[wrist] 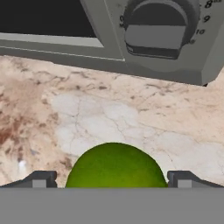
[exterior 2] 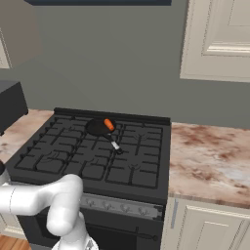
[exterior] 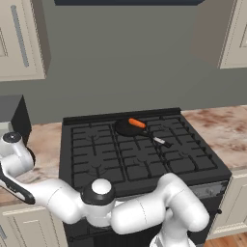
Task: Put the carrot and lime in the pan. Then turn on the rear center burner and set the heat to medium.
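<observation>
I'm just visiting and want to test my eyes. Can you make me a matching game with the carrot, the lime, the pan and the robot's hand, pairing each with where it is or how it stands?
Things:
1. carrot
2. lime
3. pan
4. hand

Places or states:
A. on the stove's rear grating
B. open, fingers either side of a green fruit
C. lying in the pan
D. on the marbled counter

Pairs: 1-C, 2-D, 3-A, 4-B

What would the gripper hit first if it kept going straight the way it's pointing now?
Most likely the round bright-green lime, which sits between the open gripper fingertips on the marbled countertop; depth is unclear.
</observation>
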